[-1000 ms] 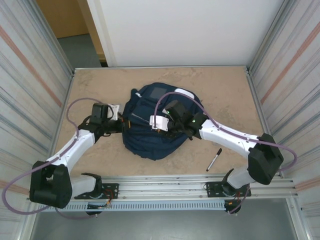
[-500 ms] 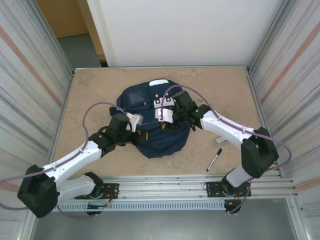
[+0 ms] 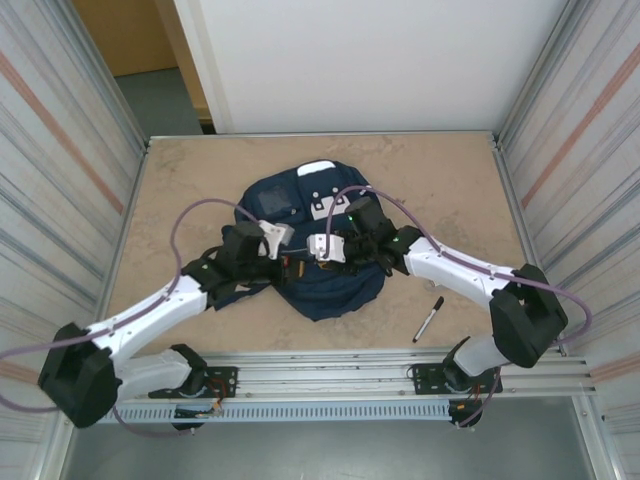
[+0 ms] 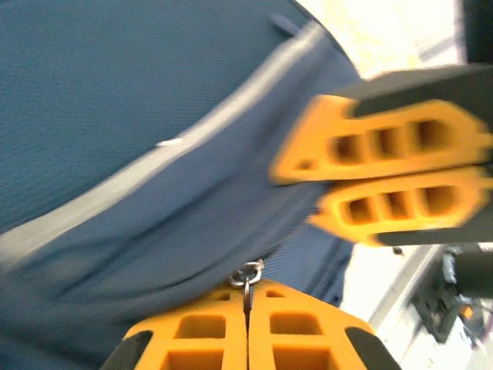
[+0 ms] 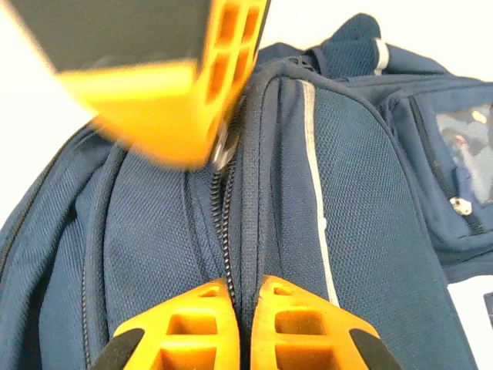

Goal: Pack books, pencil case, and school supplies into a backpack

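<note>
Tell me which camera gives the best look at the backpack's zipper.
The right wrist view: the zipper runs sharp up the backpack from the right gripper. The left wrist view shows its metal pull ring pinched in the left gripper, blurred. From the top camera it is too small to make out.

One navy-blue backpack (image 3: 330, 295), one black marker pen (image 3: 429, 320) with white end, one tan table (image 3: 450, 190).

Bright even light, soft shadows, wrist views overexposed at edges, left claw motion-blurred.
</note>
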### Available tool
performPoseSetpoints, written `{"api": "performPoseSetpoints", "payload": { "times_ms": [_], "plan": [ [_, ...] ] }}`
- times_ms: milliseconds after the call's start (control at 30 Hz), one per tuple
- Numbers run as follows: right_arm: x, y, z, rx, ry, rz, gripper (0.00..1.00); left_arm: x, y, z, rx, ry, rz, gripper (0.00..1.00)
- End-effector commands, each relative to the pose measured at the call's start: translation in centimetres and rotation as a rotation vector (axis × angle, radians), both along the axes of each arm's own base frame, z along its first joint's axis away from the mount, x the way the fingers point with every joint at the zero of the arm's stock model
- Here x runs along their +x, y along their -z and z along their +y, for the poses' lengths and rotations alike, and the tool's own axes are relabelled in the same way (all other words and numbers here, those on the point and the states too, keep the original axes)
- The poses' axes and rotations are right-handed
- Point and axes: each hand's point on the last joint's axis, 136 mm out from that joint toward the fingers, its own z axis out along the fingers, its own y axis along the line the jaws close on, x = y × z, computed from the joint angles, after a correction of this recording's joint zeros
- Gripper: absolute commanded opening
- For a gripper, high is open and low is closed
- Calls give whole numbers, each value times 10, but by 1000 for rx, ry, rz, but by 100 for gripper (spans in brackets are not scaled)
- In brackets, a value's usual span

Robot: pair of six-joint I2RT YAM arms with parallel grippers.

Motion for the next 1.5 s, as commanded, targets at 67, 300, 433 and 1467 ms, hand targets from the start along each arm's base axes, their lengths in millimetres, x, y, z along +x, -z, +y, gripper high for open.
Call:
{"api": "performPoseSetpoints", "payload": {
  "times_ms": [67,300,433,1467],
  "plan": [
    [-28,-20,0,49,-117,-63,0,23,43,114,114,-479,126,0],
    [-36,-24,-1,65,-148,-72,0,49,41,113,49,-413,118,0],
    [-42,-28,4,97,-162,-71,0,55,54,107,166,-311,234,0],
    [15,-6,-303,744,1937,624,100,11,22,-53,827,763,-702,86]
  ]
}}
